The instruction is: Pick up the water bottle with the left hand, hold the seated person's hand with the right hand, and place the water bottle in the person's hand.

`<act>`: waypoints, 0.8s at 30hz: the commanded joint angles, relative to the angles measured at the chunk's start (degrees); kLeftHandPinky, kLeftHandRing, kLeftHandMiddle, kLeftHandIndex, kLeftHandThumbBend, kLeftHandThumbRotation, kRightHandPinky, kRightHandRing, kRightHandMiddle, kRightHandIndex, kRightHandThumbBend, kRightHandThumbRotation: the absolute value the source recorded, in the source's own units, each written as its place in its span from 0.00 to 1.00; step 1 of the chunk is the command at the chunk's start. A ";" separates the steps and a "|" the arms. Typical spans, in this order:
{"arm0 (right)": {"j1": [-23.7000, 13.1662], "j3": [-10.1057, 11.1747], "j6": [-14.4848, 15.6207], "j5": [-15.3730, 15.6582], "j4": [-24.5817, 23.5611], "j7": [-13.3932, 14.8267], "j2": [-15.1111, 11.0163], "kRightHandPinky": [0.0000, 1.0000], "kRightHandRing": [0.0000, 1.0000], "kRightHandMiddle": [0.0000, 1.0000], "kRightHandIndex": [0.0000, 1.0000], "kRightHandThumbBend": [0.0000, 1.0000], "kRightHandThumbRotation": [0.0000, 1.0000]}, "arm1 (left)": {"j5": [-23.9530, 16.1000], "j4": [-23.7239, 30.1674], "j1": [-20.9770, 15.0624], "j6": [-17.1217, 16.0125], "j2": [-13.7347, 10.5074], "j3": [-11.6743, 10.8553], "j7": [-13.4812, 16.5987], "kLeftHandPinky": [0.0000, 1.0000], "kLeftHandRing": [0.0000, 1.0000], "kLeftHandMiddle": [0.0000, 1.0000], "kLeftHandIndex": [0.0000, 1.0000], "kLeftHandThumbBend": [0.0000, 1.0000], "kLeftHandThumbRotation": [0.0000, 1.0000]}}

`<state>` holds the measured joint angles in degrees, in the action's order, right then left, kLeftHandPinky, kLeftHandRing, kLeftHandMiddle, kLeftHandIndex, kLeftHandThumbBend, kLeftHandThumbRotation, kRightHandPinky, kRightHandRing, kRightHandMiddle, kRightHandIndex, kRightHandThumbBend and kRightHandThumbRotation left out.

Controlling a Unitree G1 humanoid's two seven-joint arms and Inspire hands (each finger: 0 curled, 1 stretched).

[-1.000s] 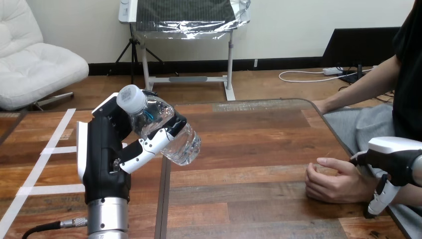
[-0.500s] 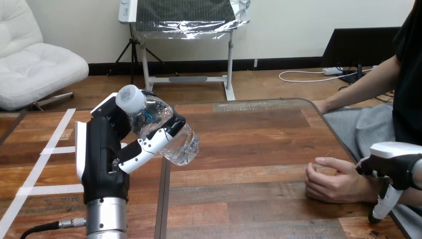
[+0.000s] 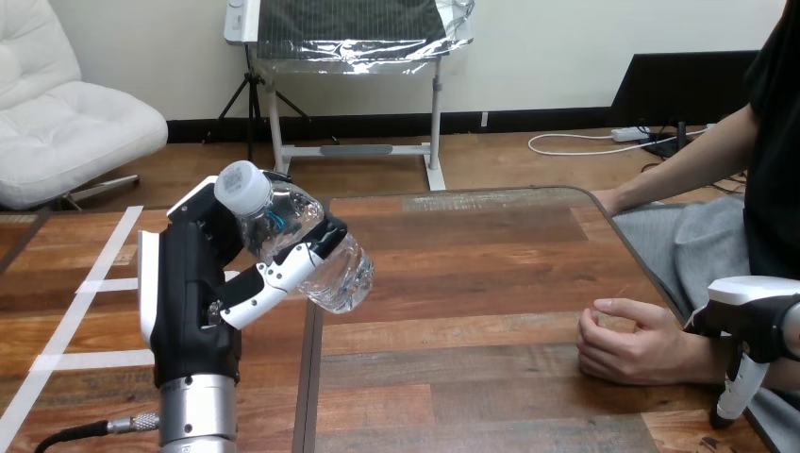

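A clear water bottle (image 3: 316, 255) with a white cap is held above the table's left half, tilted with the cap up and to the left. My left hand (image 3: 193, 283) is shut on it, fingers wrapped round its body. The person's hand (image 3: 632, 349) rests loosely curled on the table near the right edge. My right hand (image 3: 755, 311) sits at the person's wrist, by the view's right edge, open, with one straight finger (image 3: 738, 392) hanging down beside the wrist. I cannot tell whether it touches the wrist.
The wooden table (image 3: 472, 283) stretches between the two hands, with a dark seam running down its middle. White tape lines (image 3: 85, 283) mark the left part. The person's other arm (image 3: 679, 170) leans on the far right corner.
My right hand has slid right and a little down, away from the person's hand. My left hand with the bottle has drifted slightly left.
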<state>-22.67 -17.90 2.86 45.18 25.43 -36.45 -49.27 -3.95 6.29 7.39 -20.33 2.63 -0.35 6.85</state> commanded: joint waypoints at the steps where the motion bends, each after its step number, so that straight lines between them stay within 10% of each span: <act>1: -5.63 -0.87 0.05 1.24 1.12 1.49 0.48 0.69 0.79 0.86 0.84 0.68 0.00 | 0.78 1.52 -2.80 -1.07 0.12 0.08 -0.45 0.48 0.44 0.45 0.50 0.63 0.00; 24: -7.56 -3.02 0.51 2.36 4.89 2.48 1.05 0.62 0.76 0.86 0.83 0.65 0.03 | 0.45 1.50 -2.50 -0.97 0.43 -0.14 -0.63 0.48 0.45 0.46 0.50 0.64 0.00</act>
<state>-25.75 -20.42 3.27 46.98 29.53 -35.35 -49.09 -3.87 6.29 7.39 -20.33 2.74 -0.71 6.26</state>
